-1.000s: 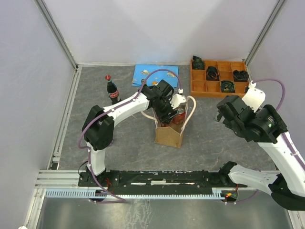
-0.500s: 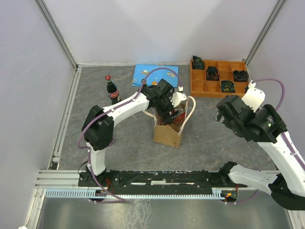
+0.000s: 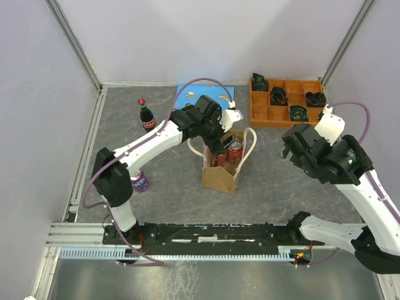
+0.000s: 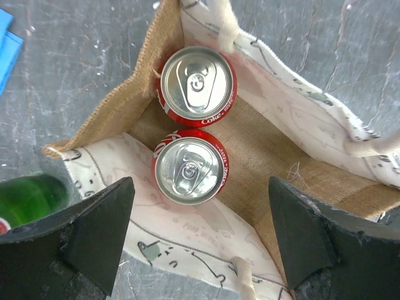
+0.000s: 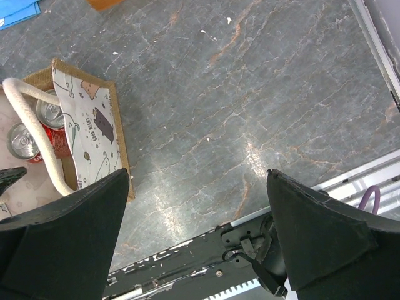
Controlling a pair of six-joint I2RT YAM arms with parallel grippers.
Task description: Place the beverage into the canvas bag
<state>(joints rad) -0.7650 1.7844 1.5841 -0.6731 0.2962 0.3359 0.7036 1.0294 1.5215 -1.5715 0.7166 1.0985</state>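
Claw (image 5: 197, 172) spread over table (image 5: 250, 94); canvas bag (image 5: 94, 125) left, holding cans (image 5: 50, 109).

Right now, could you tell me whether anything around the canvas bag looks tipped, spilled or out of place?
Nothing stands out. The canvas bag stands upright, a red cola can and a second red can sit upright inside it, and no spill shows. The left fingers hang open above it.

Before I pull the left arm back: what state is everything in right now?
canvas bag: upright, mouth open.
Coke cans: both upright inside bag, sealed.
left gripper: open, empty, above bag.
right gripper: open, empty, away from bag.
Coke bottle: upright, capped, outside bag.
purple can: outside bag.
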